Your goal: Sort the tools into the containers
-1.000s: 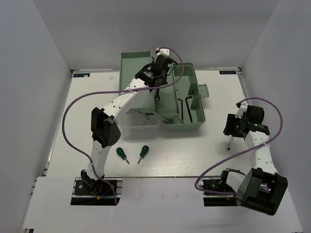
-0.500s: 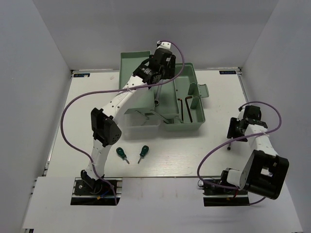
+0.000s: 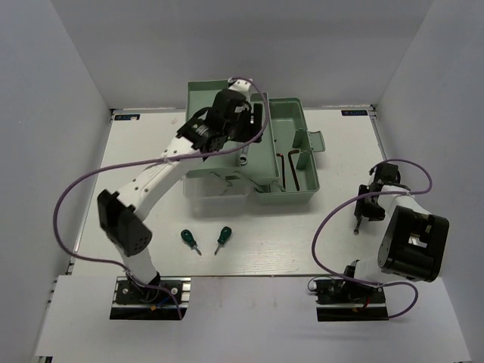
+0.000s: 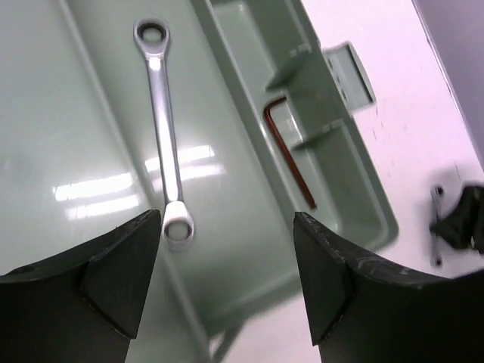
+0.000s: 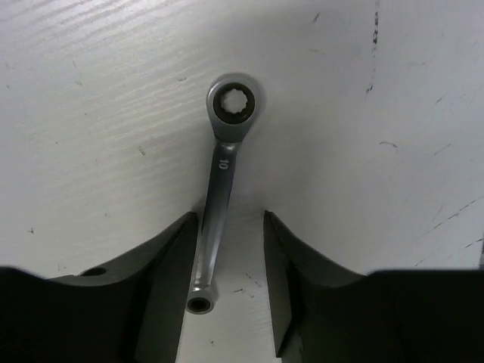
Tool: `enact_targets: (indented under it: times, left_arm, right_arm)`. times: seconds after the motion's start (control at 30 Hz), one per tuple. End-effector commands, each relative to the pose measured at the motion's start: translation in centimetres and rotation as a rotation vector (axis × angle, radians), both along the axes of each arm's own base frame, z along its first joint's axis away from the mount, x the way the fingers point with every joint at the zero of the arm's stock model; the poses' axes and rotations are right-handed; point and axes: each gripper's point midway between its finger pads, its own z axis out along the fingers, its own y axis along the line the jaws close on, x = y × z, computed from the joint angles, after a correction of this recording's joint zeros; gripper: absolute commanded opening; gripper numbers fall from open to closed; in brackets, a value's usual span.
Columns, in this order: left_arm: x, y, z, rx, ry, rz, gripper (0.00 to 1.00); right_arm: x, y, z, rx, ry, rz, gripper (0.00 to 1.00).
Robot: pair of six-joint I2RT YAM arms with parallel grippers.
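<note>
White desk (image 3: 265, 242), matte, lightly scuffed with small dark marks up close (seen in the right wrist view). Boxed in by plain white walls: far wall (image 3: 242, 45), left wall (image 3: 45, 151), right wall (image 3: 446, 91). Small blue labels (image 3: 125, 116) at the desk's far corners. White panel (image 3: 249, 318) along the near edge. Even, soft light, faint shadows.
</note>
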Motion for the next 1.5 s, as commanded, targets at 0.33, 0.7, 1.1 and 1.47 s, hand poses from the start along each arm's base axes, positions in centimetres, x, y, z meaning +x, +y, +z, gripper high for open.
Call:
enact_targets:
  times: [0.33, 0.7, 1.1, 1.47]
  left_arm:
    - [-10.0, 4.7, 4.3, -0.110, -0.043, -0.095, 0.82]
    - [-17.8, 10.1, -5.3, -0.036, 0.196, -0.074, 0.83]
    - [-21.7, 15.1, -14.8, 0.046, 0.422, 0.170, 0.83]
    - [-21.0, 13.6, -19.4, 0.060, 0.463, 0.160, 0.85]
  right_arm:
    - [-1.8, 0.6, -2.7, 0.010, 0.104, 0.025, 0.00]
    - [1.5, 4.1, 4.3, 0.140, -0.113, 0.287, 0.00]
    - [4.7, 9.9, 16.8, 0.348, -0.398, 0.491, 0.00]
    - [10.2, 24.8, 28.9, 0.774, -0.504, 0.795, 0.00]
